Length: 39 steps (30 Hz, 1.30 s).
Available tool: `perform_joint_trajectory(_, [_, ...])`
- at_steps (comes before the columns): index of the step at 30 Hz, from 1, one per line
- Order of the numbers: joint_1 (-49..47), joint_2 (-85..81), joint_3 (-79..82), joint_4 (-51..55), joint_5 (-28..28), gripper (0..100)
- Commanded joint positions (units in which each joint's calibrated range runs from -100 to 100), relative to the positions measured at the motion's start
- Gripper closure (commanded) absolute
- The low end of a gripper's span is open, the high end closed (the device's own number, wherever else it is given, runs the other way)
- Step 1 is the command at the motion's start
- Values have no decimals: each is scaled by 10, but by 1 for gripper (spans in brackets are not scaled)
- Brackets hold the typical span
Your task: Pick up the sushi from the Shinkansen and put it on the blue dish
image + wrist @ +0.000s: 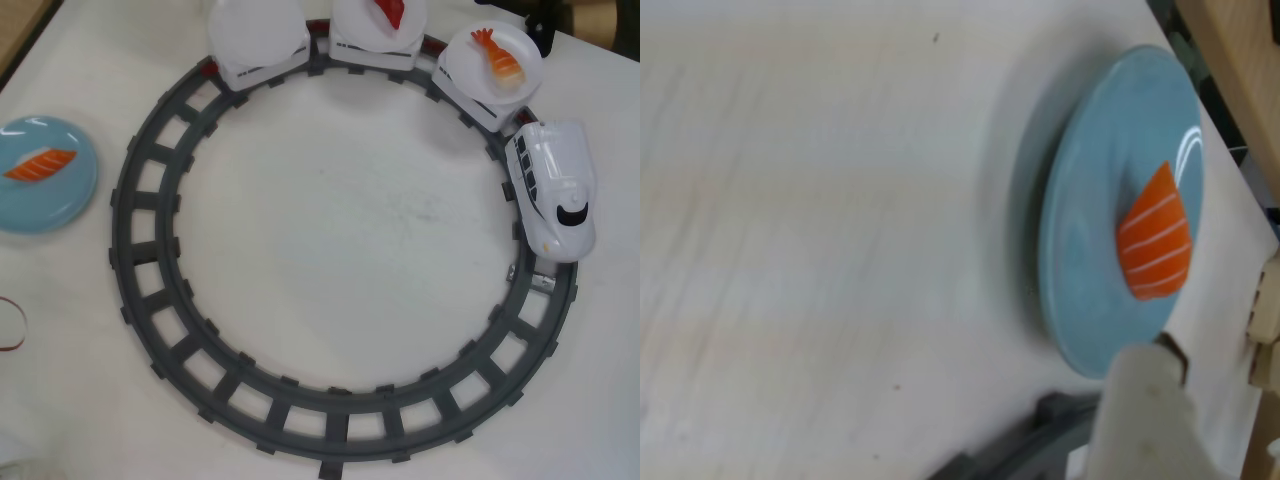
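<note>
The orange striped sushi (pixel 40 164) lies flat on the blue dish (pixel 50 205) at the left edge of the overhead view, apart from the train. The wrist view shows the same sushi (pixel 1155 247) on the dish (pixel 1090 220). My gripper (pixel 1212 335) shows only in the wrist view, at the bottom right just beyond the dish's rim. It is open and empty, with one pale finger (pixel 1145 410) low and the other out of view. The white Shinkansen (pixel 555 185) stands on the track at the right, pulling cars topped with white plates.
The grey circular track (pixel 140 250) fills the table's middle. The cars carry an empty white plate (pixel 255 30), a dark red piece (pixel 390 12) and a shrimp (pixel 500 58). A red band (pixel 10 325) lies at the left edge. A track piece (pixel 1040 440) shows below the dish.
</note>
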Motion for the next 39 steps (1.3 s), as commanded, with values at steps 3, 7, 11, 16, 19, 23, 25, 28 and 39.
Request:
perform_joint_trajectory(3, [-2, -51, 47, 2, 0, 81])
perform_joint_trajectory(7, [0, -84, 60, 60, 0, 81])
perform_joint_trajectory(11, [5, -125, 63, 113, 1, 81])
perform_joint_trajectory(16, [5, -172, 63, 178, 1, 81])
perform_joint_trajectory(19, [6, -200, 71, 207, 1, 81])
perform_joint_trajectory(23, [0, -208, 101, 207, 1, 81])
perform_joint_trajectory(25, [-1, -208, 107, 207, 1, 81])
perform_joint_trajectory(28, [-1, -208, 111, 206, 0, 81])
perform_joint_trajectory(39, [5, -208, 120, 209, -2, 82])
